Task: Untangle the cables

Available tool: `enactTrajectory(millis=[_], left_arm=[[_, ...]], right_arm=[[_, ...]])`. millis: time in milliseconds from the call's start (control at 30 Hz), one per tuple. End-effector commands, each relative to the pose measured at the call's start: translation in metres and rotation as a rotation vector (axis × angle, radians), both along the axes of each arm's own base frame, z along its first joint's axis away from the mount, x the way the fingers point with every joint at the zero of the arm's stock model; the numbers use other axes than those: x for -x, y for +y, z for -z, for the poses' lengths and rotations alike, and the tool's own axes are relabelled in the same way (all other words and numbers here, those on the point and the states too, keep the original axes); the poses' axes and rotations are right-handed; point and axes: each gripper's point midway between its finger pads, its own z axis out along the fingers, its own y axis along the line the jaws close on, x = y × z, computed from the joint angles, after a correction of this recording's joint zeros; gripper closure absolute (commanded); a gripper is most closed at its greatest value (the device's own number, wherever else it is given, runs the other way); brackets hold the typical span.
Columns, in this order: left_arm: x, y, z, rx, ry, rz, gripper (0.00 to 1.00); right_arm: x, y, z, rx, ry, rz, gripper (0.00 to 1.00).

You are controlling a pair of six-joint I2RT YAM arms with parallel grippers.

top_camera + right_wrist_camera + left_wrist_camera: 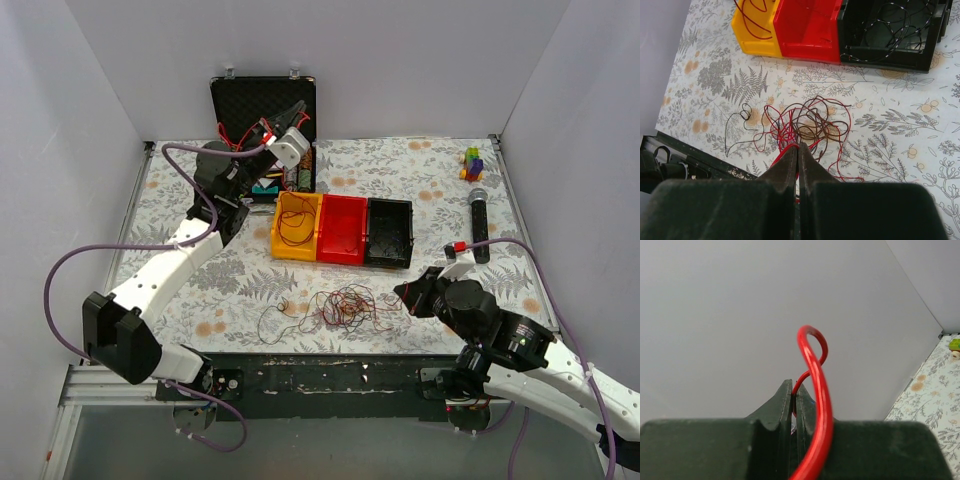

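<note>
Glossy red cable (823,405), smooth shiny plastic bin (807,51)

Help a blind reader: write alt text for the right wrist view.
The shut right hand points at a loose nest of thin red and brown cables on the floral table, with yellow, red and black bins behind.

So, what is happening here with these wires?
Thin wires are being untangled. The left gripper, shut, holds one red wire lifted up at the back. The right gripper, shut well above the table by the nest, seems to pinch a strand of it. Sorted wires already lie in the yellow bin and black bin.
</note>
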Motion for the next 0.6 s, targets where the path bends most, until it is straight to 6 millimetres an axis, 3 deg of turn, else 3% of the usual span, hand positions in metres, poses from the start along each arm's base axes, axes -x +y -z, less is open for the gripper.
enactTrajectory(millis=[0, 200, 400, 567], left_arm=[[0.005, 0.001, -0.016, 0.022, -0.043, 0.019, 1.0], [-0.006, -0.002, 0.012, -0.004, -0.001, 0.001, 1.0], [-0.035, 0.006, 0.075, -0.076, 0.115, -0.053, 1.0], [-0.045, 0.006, 0.121, -0.132, 0.171, -0.067, 1.0]], right_arm=[[-0.002, 0.001, -0.017, -0.036, -0.039, 0.001, 0.99], [-0.004, 0.003, -0.021, -0.042, -0.047, -0.001, 0.99], [-0.003, 0.002, -0.024, -0.052, -0.052, 0.001, 0.99], [-0.002, 0.0, -0.026, -0.07, -0.053, 0.008, 0.99]])
